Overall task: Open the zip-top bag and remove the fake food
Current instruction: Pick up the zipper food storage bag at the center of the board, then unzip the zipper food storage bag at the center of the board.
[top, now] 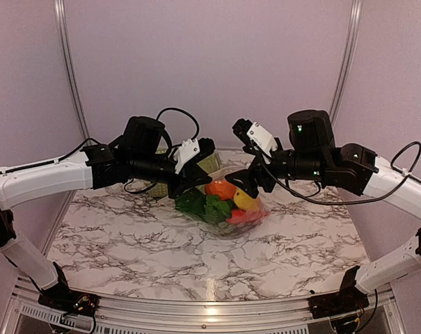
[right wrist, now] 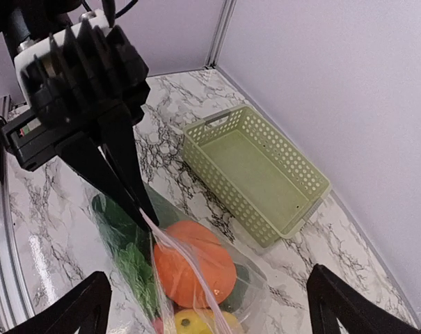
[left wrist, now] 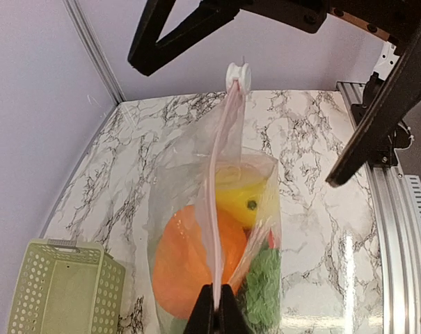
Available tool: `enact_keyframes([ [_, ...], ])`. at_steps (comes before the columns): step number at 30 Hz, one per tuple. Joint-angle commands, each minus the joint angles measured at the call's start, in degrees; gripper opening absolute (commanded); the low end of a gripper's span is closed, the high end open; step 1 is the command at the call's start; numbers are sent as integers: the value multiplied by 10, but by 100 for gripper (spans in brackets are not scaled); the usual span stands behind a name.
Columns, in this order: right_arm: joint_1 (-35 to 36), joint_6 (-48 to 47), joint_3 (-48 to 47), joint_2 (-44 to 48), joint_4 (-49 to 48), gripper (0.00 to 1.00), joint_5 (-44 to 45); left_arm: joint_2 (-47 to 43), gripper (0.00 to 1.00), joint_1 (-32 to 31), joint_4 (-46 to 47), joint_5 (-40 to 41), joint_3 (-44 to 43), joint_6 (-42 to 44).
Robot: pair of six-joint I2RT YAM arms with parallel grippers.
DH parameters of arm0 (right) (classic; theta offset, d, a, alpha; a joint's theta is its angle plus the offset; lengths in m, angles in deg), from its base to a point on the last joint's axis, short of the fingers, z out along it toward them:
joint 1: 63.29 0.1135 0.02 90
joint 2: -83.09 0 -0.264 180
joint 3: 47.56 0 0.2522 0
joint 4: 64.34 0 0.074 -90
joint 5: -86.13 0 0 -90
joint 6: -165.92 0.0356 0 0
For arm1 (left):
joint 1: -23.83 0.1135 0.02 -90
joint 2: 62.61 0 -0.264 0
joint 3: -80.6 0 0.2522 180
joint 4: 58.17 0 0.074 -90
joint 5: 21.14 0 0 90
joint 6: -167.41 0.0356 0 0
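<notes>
One crinkly clear zip-top bag (left wrist: 179, 188) sits mid-frame against the veined marble surface (left wrist: 314, 181), its pale zip strip (left wrist: 220, 174) running up to a white slider (left wrist: 236, 75). Inside is the fake food (left wrist: 186, 268): one smooth orange round piece, one glossy yellow piece (left wrist: 241, 202) and bumpy green leaves (left wrist: 266, 285). The left gripper (left wrist: 217, 299) reaches in level, jaws pinched tight on the strip's near end, and the right gripper (right wrist: 210, 271) faces it, jaws spread wide at the slider end, with one pale green lattice basket (left wrist: 64, 245) at lower left.
</notes>
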Motion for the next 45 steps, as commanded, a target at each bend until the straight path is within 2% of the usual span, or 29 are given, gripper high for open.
enact_keyframes([
  [1,-44,-3,83,71,-147,97,-84,-40,0,21,51,-30,15,7],
  [7,-73,-25,291,190,-411,99,-163,-76,0,30,90,-44,53,22],
  [9,-84,-20,315,193,-446,99,-185,-81,0,33,89,-47,53,29],
  [12,-100,-10,303,166,-432,95,-237,-86,0,38,87,-52,54,37],
  [16,-105,6,282,125,-415,91,-251,-94,0,41,85,-55,55,42],
  [25,-110,41,252,49,-420,72,-316,-101,0,45,85,-55,62,47],
  [33,-111,60,249,51,-419,55,-314,-101,0,48,87,-51,63,48],
  [39,-112,70,250,52,-409,32,-306,-99,0,50,88,-47,64,48],
  [45,-112,76,234,63,-398,18,-283,-98,0,52,84,-47,65,51],
])
